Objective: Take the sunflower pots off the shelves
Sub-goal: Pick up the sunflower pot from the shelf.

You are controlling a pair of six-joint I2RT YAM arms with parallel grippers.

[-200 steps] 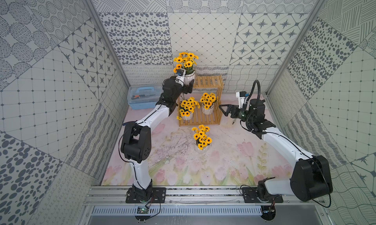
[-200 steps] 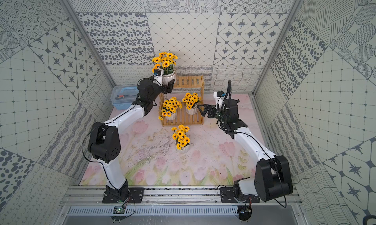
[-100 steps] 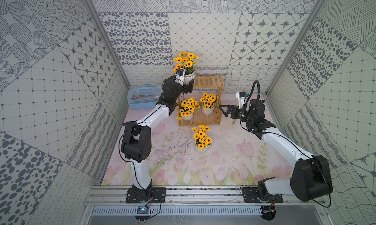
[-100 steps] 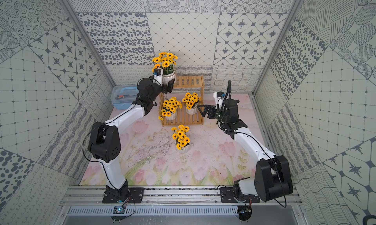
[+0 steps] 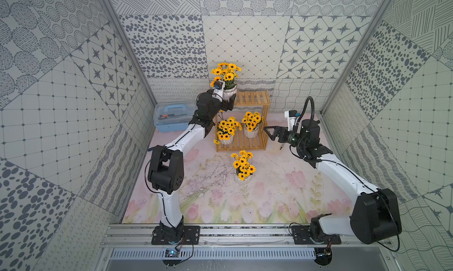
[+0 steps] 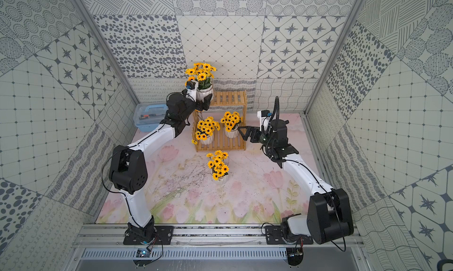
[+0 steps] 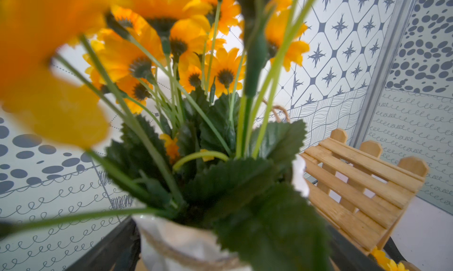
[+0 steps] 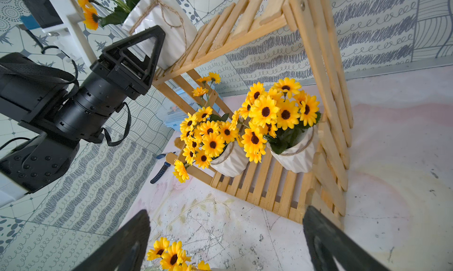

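Observation:
The wooden shelves (image 5: 253,98) (image 6: 230,99) stand at the back of the mat. One sunflower pot (image 5: 230,93) (image 6: 204,93) stands at the left end of the top shelf. My left gripper (image 5: 226,103) is open around its white body, and in the left wrist view dark fingers (image 7: 115,242) flank that pot (image 7: 176,242) under its blurred flowers. Two more pots (image 5: 226,140) (image 5: 251,133) sit side by side on the bottom shelf (image 8: 267,191). Another pot (image 5: 242,178) stands on the mat in front. My right gripper (image 5: 269,133) (image 8: 225,233) hangs open just right of the shelves, holding nothing.
A blue-and-clear toolbox (image 5: 171,117) (image 6: 147,115) sits at the back left, beside the shelves and under my left forearm. Patterned walls close in on three sides. The flowered mat (image 5: 269,196) stretches in front of the shelves.

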